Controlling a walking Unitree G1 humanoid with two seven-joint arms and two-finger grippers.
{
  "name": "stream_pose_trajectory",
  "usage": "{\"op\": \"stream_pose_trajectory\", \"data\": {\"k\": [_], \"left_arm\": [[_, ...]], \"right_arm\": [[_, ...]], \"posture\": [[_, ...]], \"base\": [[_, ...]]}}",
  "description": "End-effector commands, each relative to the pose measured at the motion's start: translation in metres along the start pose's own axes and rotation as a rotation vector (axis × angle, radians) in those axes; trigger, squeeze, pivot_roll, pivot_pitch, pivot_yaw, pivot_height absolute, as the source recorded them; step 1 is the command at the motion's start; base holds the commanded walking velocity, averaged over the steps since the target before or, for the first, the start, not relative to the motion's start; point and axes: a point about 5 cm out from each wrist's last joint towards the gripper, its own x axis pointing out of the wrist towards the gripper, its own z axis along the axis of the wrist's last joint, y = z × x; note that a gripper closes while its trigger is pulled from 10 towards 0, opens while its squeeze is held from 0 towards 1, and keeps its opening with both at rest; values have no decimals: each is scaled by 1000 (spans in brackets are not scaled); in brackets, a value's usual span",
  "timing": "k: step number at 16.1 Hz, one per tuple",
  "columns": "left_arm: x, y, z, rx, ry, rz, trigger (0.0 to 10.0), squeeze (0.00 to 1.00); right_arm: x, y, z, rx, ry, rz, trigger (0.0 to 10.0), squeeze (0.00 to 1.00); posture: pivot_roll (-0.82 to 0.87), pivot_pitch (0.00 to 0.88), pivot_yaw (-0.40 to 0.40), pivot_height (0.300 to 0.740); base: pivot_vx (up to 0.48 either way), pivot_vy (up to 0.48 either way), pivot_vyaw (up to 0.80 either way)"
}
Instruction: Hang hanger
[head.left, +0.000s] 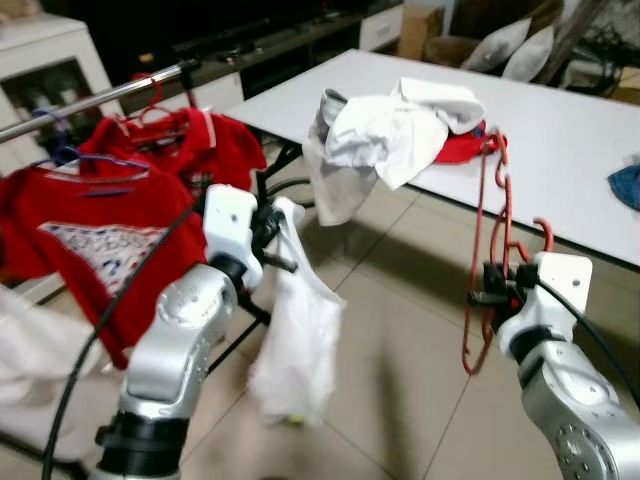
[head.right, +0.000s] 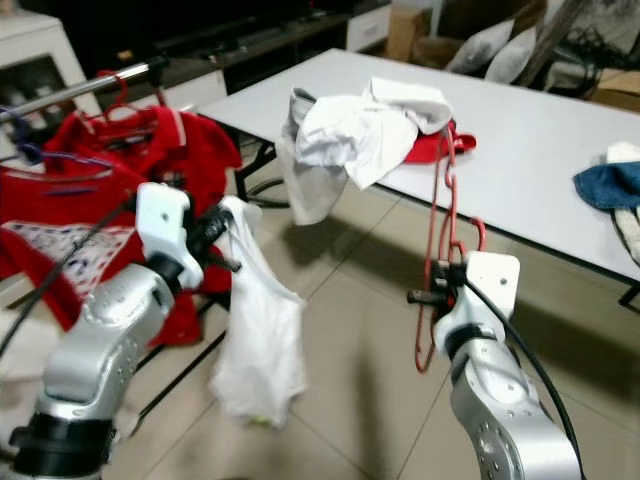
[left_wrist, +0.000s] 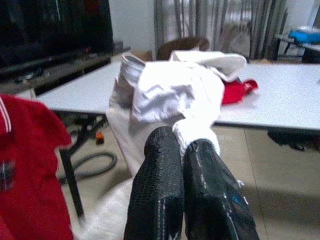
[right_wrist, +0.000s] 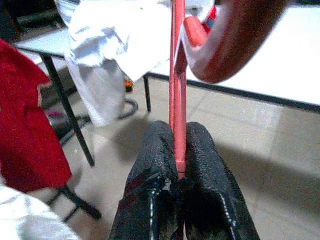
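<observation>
Off the table's (head.left: 590, 150) near edge, the right gripper (right_wrist: 178, 165) pinches a red hanger (head.left: 487, 250) upright, while the left gripper (left_wrist: 182, 150) pinches a white garment (head.left: 295, 350) beside the rack (head.left: 90, 100).

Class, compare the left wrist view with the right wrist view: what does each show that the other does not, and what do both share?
Left wrist view alone: the left gripper, jaws shut on a white garment. Right wrist view alone: the right gripper, jaws shut on a red hanger, whose hook curves close to the lens. Both share the white table, the pile of white clothes at its edge, red shirts to one side and the tiled floor.
</observation>
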Motion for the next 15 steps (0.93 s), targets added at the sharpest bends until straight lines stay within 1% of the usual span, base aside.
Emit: {"op": "stream_pose_trajectory", "data": {"k": [1,7,10,11,12,13,14,15], "left_arm": [[2,1,1,-2,-2,-3,10000,0],[7,-1,5,-5,-19,-31,10000,0],[13,-3,11,-11,-46,-44,10000,0],[21,0,17,5,-63,-23,10000,0],[24,2,19,11,-67,-13,10000,0],[30,7,23,19,-79,12,10000,0],[39,14,33,26,-104,39,10000,0],[44,16,39,27,-120,38,10000,0]], "right_arm": [[-3,-2,-1,-12,-1,-9,10000,0],[-3,-3,0,0,-16,-18,10000,0],[-3,-3,2,3,-32,-11,10000,0],[-3,2,4,8,-42,34,10000,0],[-3,4,5,8,-45,49,10000,0],[-3,9,6,9,-49,79,10000,0],[-2,12,6,7,-54,98,10000,0],[-2,13,6,7,-56,100,10000,0]], "posture": [[9,0,27,740],[5,0,33,740],[5,0,33,740],[7,0,29,740],[7,0,29,740],[9,0,31,740],[12,0,32,740],[10,0,37,740]], "base": [[375,0,-800],[371,0,-800],[371,0,0],[368,0,0],[368,0,0],[368,0,0],[364,0,0],[364,0,0]]}}
